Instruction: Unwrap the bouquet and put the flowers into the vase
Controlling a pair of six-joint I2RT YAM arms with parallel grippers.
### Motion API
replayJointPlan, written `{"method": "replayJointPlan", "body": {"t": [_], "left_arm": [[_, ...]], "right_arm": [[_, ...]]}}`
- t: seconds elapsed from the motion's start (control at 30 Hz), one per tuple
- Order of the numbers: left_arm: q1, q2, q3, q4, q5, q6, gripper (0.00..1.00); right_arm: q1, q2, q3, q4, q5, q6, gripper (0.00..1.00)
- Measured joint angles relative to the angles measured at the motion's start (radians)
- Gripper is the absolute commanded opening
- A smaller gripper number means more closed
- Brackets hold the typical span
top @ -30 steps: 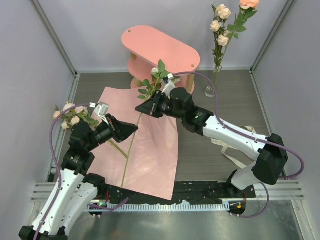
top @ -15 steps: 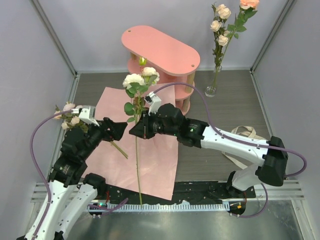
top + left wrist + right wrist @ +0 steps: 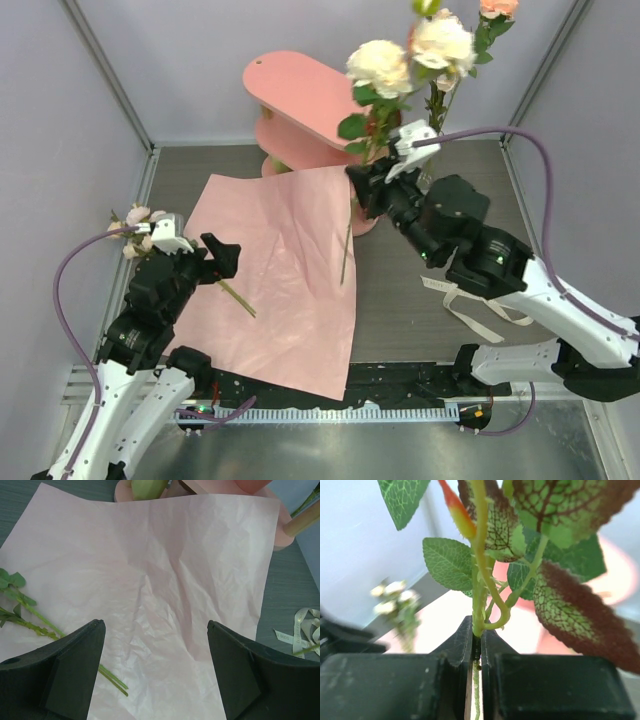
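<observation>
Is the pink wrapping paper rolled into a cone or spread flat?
Spread flat: the creased pink paper sheet lies open on the grey table.

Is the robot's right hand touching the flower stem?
Touching. The right wrist view shows the right gripper with both jaws pressed against the thin green flower stem, leaving no gap on either side.

The grey wood-grain table (image 3: 395,320) carries a creased pink paper (image 3: 290,290) spread flat at centre (its far edge meets the shelf's foot). The pink shelf (image 3: 320,100) stands far centre. Flowers (image 3: 135,228) lie left, blooms apparently on bare table. Ribbon (image 3: 300,630) lies right.
</observation>
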Motion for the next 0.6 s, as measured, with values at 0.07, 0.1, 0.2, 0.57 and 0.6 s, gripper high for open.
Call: {"method": "replayJointPlan", "body": {"t": [0.07, 0.1, 0.2, 0.57, 0.6], "left_arm": [[0.000, 0.000, 0.000, -0.001, 0.000, 0.000, 0.87], [0.000, 0.000, 0.000, -0.001, 0.000, 0.000, 0.87], [0.000, 0.002, 0.000, 0.000, 0.000, 0.000, 0.87], [-0.001, 0.021, 0.000, 0.000, 0.001, 0.001, 0.87], [-0.001, 0.023, 0.000, 0.000, 0.001, 0.001, 0.87]], "right_arm": [[-0.008, -0.032, 0.014, 0.033, 0.131, -0.111, 0.01], [-0.018, -0.037, 0.020, 0.051, 0.176, -0.151, 0.01], [-0.111, -0.013, 0.066, 0.107, 0.277, -0.279, 0.01], [-0.675, 0.171, 0.086, 0.245, 0.239, -0.315, 0.01], [-0.707, 0.178, 0.086, 0.274, 0.227, -0.314, 0.01]]}}
